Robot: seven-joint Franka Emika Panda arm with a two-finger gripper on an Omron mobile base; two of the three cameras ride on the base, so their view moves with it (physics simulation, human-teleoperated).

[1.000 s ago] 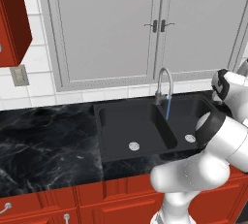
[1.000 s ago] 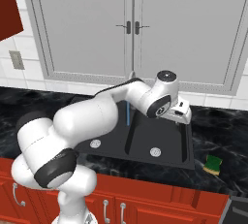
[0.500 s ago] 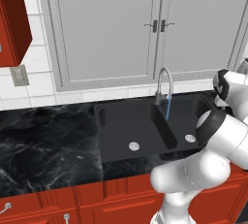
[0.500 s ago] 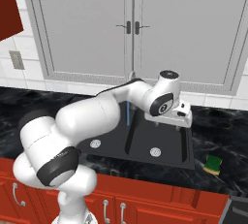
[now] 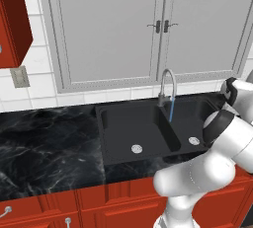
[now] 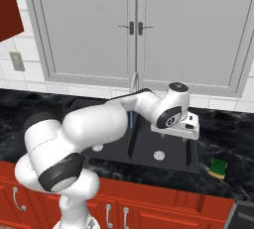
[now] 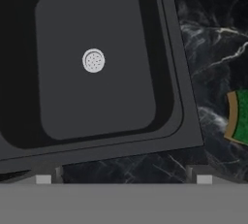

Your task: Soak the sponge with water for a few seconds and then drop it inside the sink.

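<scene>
Your hand (image 6: 187,135) hangs over the right basin of the sink (image 6: 171,161), jaws spread wide and holding nothing. The sponge (image 6: 218,167) lies on the black marbled tabletop (image 6: 233,186) just right of the sink, green side up. Water (image 5: 171,111) runs from the faucet (image 5: 167,86) into the sink.

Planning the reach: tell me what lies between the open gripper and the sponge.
In the right base view, only the sink's right rim and bare black countertop separate the gripper from the sponge.
</scene>
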